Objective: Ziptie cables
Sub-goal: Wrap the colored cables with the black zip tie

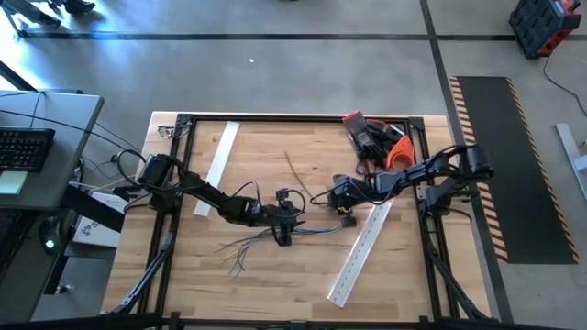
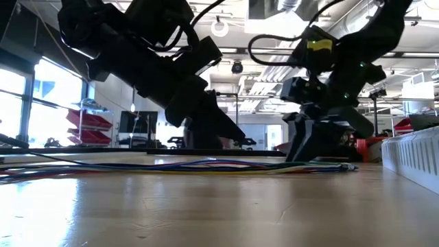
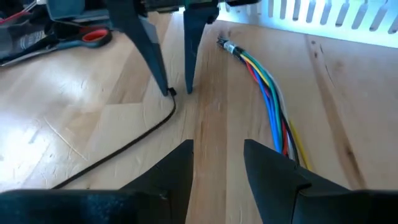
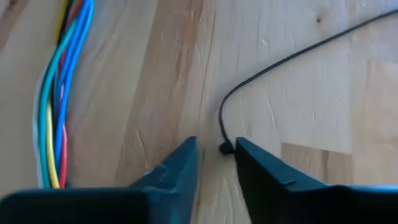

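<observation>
Right gripper is straddling the zip tie head at frame centre of the high view, fingers slightly parted, not clamped. Left gripper is hovering part-open, empty. Cables are lying just beside on the surface. Nip the head squarely before lifting.

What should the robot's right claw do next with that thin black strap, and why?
Probably close a little and pinch the black zip tie's head. The right gripper is down at the table with its fingers slightly apart around that head, not gripping it yet. The cables lie off to one side, untied, so the tie must be lifted first.
</observation>
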Robot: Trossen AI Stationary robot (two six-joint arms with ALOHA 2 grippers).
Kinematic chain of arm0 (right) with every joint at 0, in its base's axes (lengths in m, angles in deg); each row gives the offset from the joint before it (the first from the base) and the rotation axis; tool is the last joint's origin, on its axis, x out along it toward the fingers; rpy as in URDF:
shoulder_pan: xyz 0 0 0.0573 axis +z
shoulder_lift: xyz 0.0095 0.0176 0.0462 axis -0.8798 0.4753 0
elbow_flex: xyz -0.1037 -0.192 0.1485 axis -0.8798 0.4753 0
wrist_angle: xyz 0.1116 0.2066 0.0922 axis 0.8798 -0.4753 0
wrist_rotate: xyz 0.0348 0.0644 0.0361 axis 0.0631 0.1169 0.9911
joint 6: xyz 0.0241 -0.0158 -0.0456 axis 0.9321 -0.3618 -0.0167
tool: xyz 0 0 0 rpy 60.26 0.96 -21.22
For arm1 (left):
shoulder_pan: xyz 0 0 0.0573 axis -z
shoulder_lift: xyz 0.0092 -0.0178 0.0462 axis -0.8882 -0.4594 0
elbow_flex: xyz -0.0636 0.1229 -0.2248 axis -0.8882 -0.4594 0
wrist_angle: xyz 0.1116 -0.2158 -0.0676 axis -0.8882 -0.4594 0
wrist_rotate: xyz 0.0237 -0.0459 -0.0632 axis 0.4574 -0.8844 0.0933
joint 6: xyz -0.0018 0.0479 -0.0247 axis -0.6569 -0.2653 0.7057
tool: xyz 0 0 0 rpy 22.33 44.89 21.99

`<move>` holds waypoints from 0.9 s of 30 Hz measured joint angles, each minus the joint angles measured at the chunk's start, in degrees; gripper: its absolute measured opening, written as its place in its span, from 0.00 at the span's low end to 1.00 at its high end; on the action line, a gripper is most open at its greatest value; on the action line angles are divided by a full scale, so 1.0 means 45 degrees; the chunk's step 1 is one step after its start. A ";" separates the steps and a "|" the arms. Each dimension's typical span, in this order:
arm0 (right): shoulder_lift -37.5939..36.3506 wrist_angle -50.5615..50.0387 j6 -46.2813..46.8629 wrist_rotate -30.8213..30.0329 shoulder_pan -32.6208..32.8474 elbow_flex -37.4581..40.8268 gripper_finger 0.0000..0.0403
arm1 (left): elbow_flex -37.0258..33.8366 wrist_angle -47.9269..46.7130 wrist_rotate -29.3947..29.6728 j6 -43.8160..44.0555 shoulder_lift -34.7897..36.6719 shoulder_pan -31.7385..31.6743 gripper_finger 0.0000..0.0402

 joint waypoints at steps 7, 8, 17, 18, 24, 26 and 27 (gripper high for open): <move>0.0057 0.0649 -0.0301 -0.1084 0.0306 -0.0083 0.02 | 0.0001 0.0068 0.0031 -0.0038 0.0003 -0.0044 0.31; 0.0042 0.0467 -0.0251 -0.1165 0.0374 -0.0246 0.02 | 0.0004 0.0003 0.0030 -0.0126 0.0004 -0.0044 0.31; -0.0069 -0.4620 -0.0413 -0.1326 0.1463 -0.3447 0.00 | 0.0015 0.1832 -0.0044 -0.3963 -0.0200 -0.0075 0.31; -0.0060 -0.5132 -0.0451 -0.1322 0.1576 -0.3852 0.00 | 0.0030 0.2250 -0.0144 -0.4380 -0.0400 -0.0124 0.31; -0.0059 -0.6943 -0.0462 -0.1355 0.2128 -0.5125 0.00 | 0.0714 0.3030 0.0375 -0.5140 -0.1512 -0.0465 0.31; -0.0059 -0.6990 -0.0443 -0.1525 0.2310 -0.5189 0.00 | 0.0982 0.3021 0.0540 -0.4794 -0.1759 -0.0476 0.31; -0.0059 -0.6965 -0.0442 -0.1569 0.2391 -0.5195 0.00 | 0.1093 0.2973 0.0515 -0.4691 -0.1845 -0.0476 0.31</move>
